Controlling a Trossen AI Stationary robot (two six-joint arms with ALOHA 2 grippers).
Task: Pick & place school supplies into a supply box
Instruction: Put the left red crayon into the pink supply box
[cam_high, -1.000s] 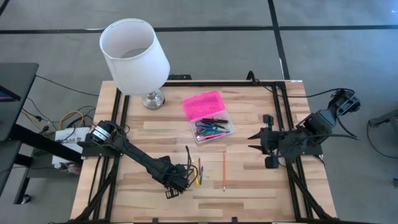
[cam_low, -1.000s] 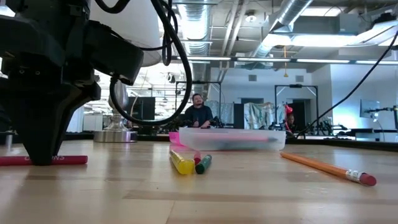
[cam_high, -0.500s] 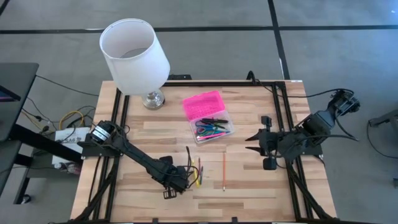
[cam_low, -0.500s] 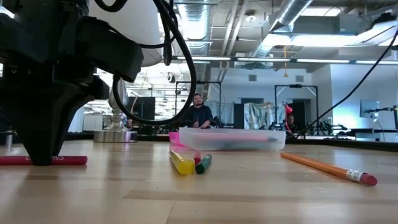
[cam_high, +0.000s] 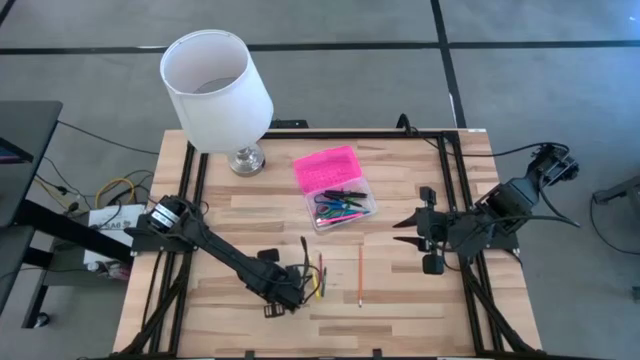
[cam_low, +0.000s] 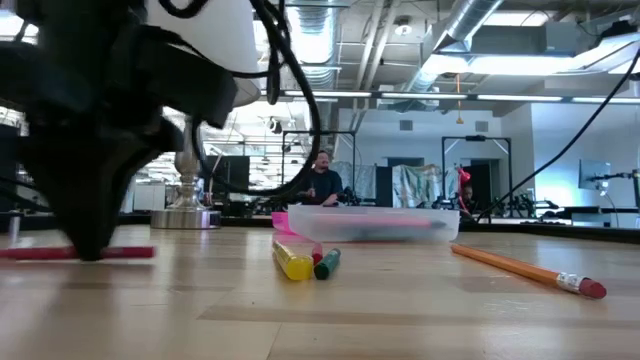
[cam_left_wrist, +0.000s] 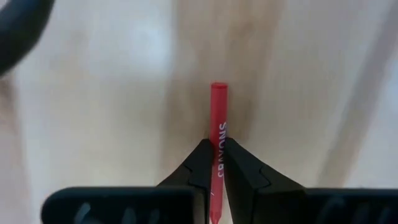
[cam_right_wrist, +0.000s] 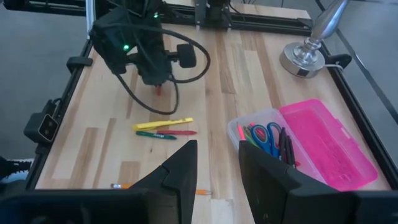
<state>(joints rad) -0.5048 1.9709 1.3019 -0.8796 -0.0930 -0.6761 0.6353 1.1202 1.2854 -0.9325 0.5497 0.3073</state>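
left gripper (cam_left_wrist: 216, 163) is clamped tight on a red pencil (cam_left_wrist: 218, 118), low on the table (cam_high: 400, 290) near its front-left. right gripper (cam_right_wrist: 216, 163) hangs over the right side with its fingers apart, nothing in it. box (cam_high: 345, 208) sits mid-table, pink lid (cam_high: 327, 167) flipped open toward the lamp (cam_high: 218, 85), scissors (cam_right_wrist: 268, 133) and some pens already inside. yellow marker (cam_low: 292, 261), green marker (cam_low: 327, 262) and another red one lie just beside the left gripper, orange pencil (cam_high: 360, 275) a bit further right.

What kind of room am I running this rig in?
Probably an open lab or workshop: exposed ceiling ducts, equipment racks behind a seated person, and a wooden table framed by black rails.
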